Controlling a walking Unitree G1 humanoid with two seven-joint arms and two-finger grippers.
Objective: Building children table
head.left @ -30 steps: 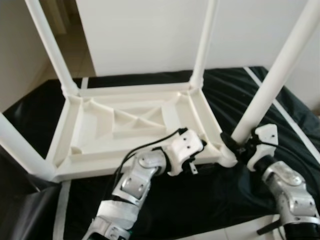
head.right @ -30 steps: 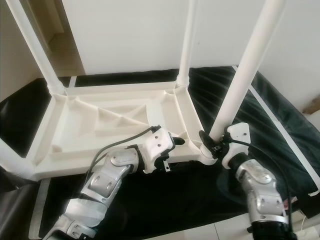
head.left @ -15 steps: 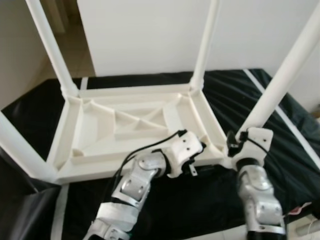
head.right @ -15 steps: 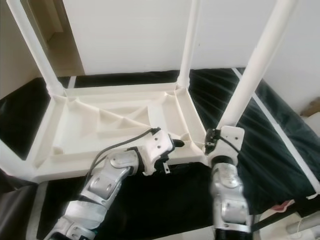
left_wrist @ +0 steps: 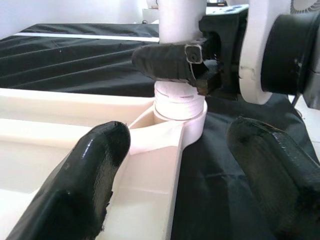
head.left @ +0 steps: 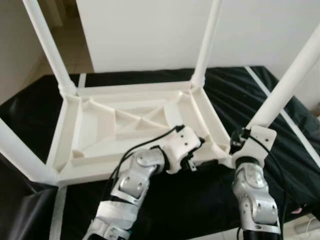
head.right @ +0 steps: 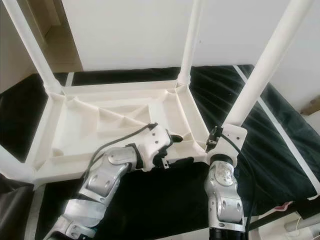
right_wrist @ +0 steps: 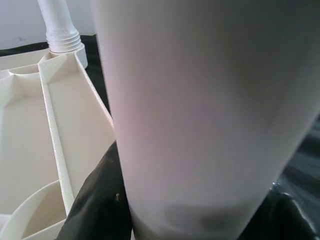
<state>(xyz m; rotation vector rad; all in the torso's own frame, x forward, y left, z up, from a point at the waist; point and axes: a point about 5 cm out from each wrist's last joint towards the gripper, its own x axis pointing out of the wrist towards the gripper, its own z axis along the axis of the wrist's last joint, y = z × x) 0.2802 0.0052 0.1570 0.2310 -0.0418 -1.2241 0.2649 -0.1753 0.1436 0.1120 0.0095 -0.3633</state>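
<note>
A white plastic children's table (head.left: 100,131) lies upside down on a black cloth, its legs pointing up. My right gripper (head.left: 243,135) is shut on the near right leg (head.left: 287,87) just above its threaded corner socket (left_wrist: 178,107). In the right wrist view the leg (right_wrist: 200,100) stands between the black fingers (right_wrist: 95,200). My left gripper (left_wrist: 180,145) is open at the table's near rim, beside that same corner. It holds nothing. One right finger (left_wrist: 167,62) wraps the leg in the left wrist view.
Three more legs stand at the far left (head.left: 47,45), far right (head.left: 207,42) and near left (head.left: 20,150) corners. The black cloth (head.left: 240,92) has a white stripe along its right side. A white wall (head.left: 150,30) rises behind it.
My right forearm has swung inward and now stands almost straight below the leg, with the wrist turned around it and still gripping. The left arm has stayed put. The camera shifted slightly.
</note>
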